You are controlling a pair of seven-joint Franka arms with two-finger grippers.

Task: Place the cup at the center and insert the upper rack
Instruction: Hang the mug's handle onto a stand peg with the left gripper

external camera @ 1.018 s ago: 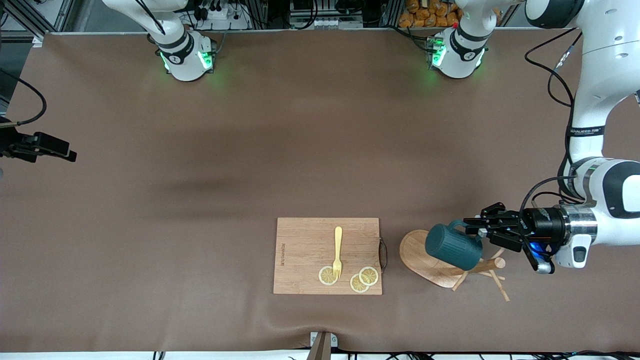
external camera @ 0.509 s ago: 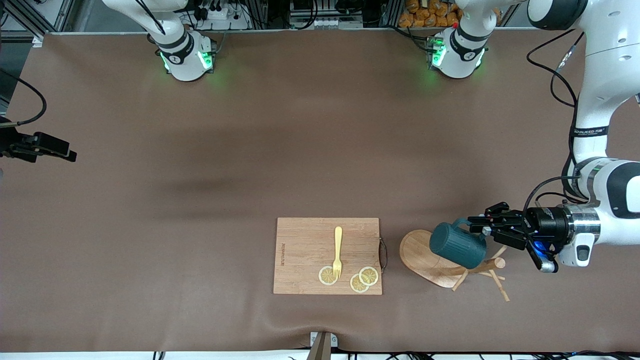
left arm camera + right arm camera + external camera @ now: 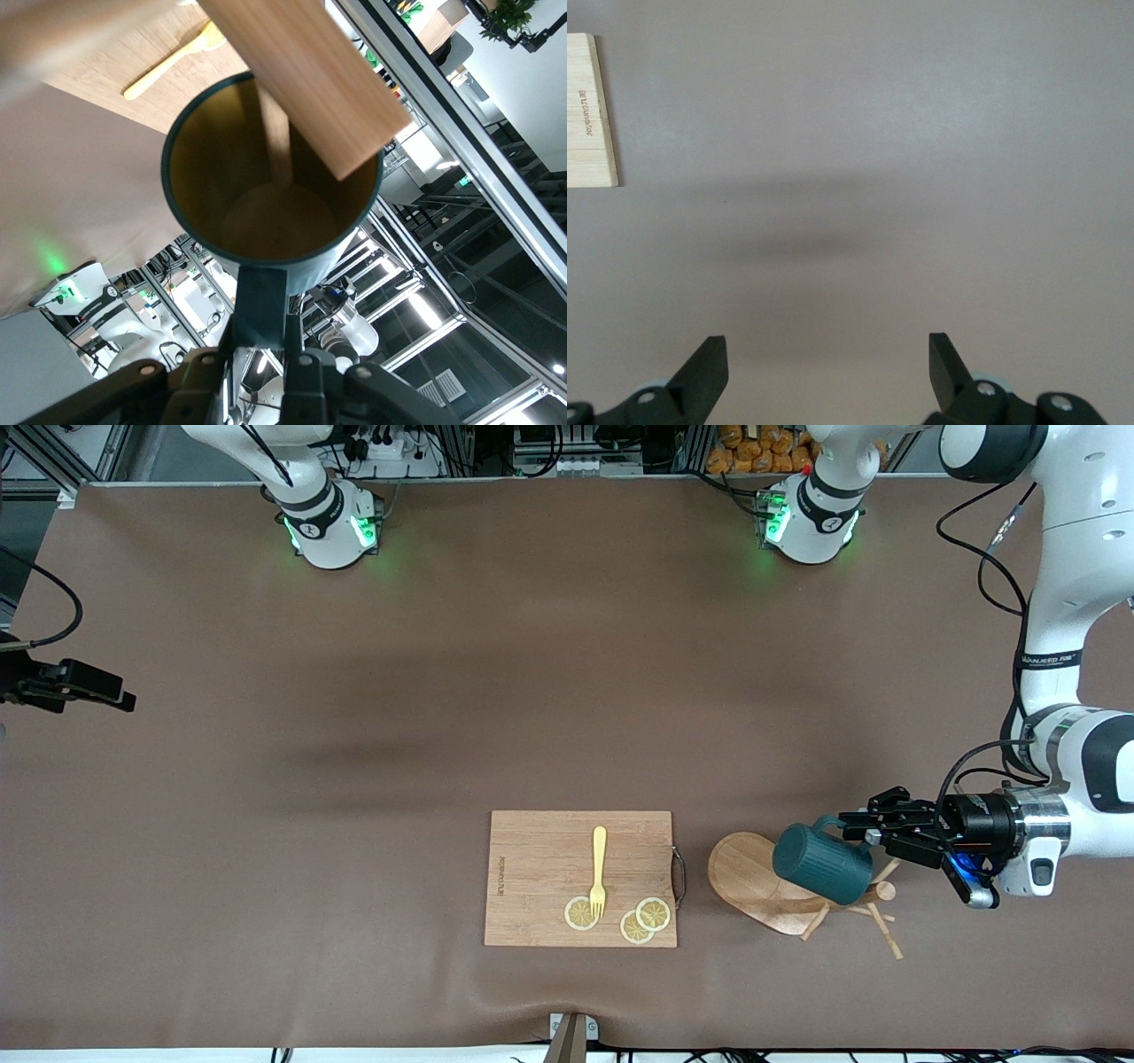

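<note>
Nearest the front camera, the wooden cutting board (image 3: pixel 580 878) lies on the brown table (image 3: pixel 354 824), carrying a yellow fork (image 3: pixel 599 871) and three lemon slices (image 3: pixel 620 918) along its nearer edge. Just beside the board, toward the left arm's end of the table, the upper rack (image 3: pixel 780 886), a light wooden mug tree, stands upright on its oval base with its thin pegs (image 3: pixel 873 921) splayed above the table. Over that rack hangs the cup (image 3: pixel 819 864), a dark teal ribbed mug, lying nearly sideways in the air with its loop handle pointing toward the left gripper (image 3: pixel 873 837). The left gripper is clenched on that handle, so the mug's body juts out from the fingertips toward the cutting board. In the left wrist view the mug's tan inside (image 3: pixel 266 208) faces away from the fingers (image 3: pixel 257 363), and the rack's round post (image 3: pixel 306 75) crosses the rim, with a thin peg inside the mouth. The right gripper (image 3: pixel 828 363) waits with its jaws spread wide apart over bare table, a corner of the cutting board (image 3: pixel 589 111) in its wrist view.
</note>
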